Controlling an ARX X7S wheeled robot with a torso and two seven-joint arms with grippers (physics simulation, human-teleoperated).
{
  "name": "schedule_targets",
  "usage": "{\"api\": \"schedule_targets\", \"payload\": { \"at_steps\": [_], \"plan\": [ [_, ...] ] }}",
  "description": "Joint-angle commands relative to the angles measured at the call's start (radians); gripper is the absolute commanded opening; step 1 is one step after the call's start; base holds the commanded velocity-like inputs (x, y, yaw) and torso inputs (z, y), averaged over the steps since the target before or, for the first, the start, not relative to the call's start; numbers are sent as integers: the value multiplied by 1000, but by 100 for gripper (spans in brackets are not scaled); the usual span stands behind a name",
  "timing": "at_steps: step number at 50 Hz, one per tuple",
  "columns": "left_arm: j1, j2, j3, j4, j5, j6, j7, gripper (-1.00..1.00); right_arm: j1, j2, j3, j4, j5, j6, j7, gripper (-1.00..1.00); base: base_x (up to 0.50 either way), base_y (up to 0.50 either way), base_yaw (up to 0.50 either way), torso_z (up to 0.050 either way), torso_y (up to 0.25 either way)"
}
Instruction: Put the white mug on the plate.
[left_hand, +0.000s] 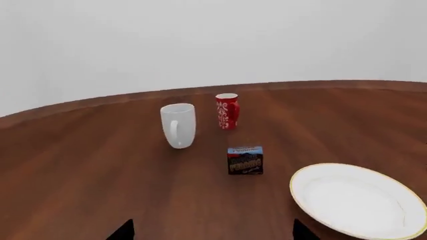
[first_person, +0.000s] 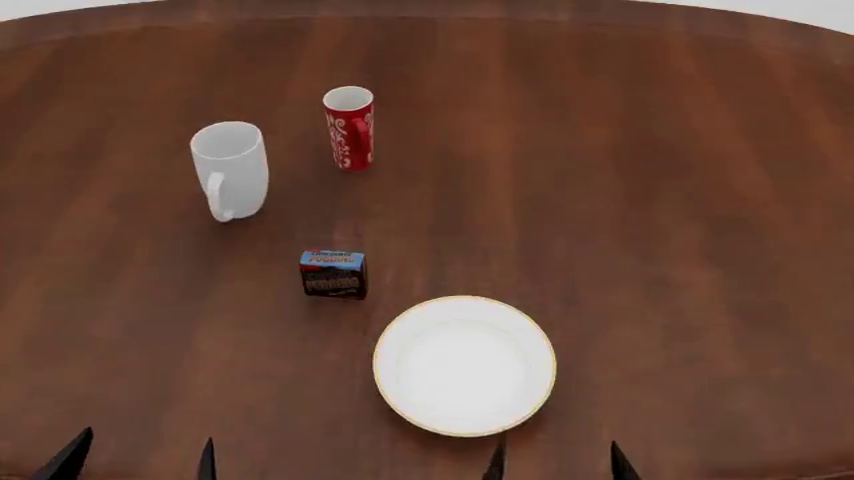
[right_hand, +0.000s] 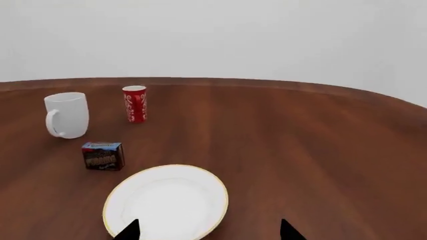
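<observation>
Nearest, at the bottom edge of the head view: left tool, two dark fingertips spread apart, released, holding nothing. In the left wrist view only its tips show at the lower edge.

Beside it, bottom edge right of centre: right tool, its fingertips likewise parted, released, empty. Its tips show at the lower edge of the right wrist view, over the near rim of the plate.

Lower centre of the head view: the plate, round, white, thin gold-yellow rim, lying flat on the table, nothing on it. Seen also lower right in the left wrist view and lower left of centre in the right wrist view.

Up and left of the plate, near but apart: small dark box with a blue and red top band and pale lettering too small to read. Also and.

Farther, upper left of the head view: the white mug, plain, upright, loop handle turned toward the viewer, standing on the bare table well apart from the plate. Also and.

Farthest, just right of the white mug and a little beyond: red mug with white swirls, upright, not touching it. Also and.

Table: dark brown wood, curved far edge; pale wall behind.
</observation>
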Motion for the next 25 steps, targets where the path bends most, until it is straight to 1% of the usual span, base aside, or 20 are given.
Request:
{"api": "schedule_targets", "payload": {
  "at_steps": [1, 3, 5, 8, 12, 13, 14, 16, 21, 25],
  "plan": [
    [-88, -62, 42, 233, 37, -209, 12, 100, 89, 48, -7, -215, 6, 193, 45, 100, 0, 0, 0, 0, 0],
    [-129, -75, 47, 306, 55, -279, 15, 100, 124, 62, -8, -309, -5, 267, 54, 100, 0, 0, 0, 0, 0],
    [-194, -82, 33, 408, 27, -384, 42, 100, 183, 73, 8, -421, 5, 368, 55, 100, 0, 0, 0, 0, 0],
    [-264, -94, 44, 493, 41, -479, 51, 100, 249, 82, 39, -533, 41, 487, 51, 100, 0, 0, 0, 0, 0],
    [-348, -103, 51, 547, 40, -586, 64, 100, 341, 78, 110, -635, 133, 656, 36, 100, 0, 0, 0, 0, 0],
    [-359, -103, 48, 556, 37, -602, 66, 100, 356, 80, 119, -653, 145, 683, 36, 100, 0, 0, 0, 0, 0],
    [-377, -97, 28, 570, 8, -626, 81, 100, 392, 83, 138, -692, 169, 746, 36, 100, 0, 0, 0, 0, 0],
    [-411, -98, 18, 583, -1, -672, 83, 100, 422, 91, 147, -723, 185, 791, 35, 100, 0, 0, 0, 0, 0],
    [-458, -92, 7, 606, -15, -733, 83, 100, 457, 98, 168, -759, 215, 835, 31, 100, 0, 0, 0, 0, 0],
    [-465, -86, -7, 612, -27, -733, 80, 100, 454, 97, 182, -770, 226, 829, 30, 100, 0, 0, 0, 0, 0]
  ]
}}
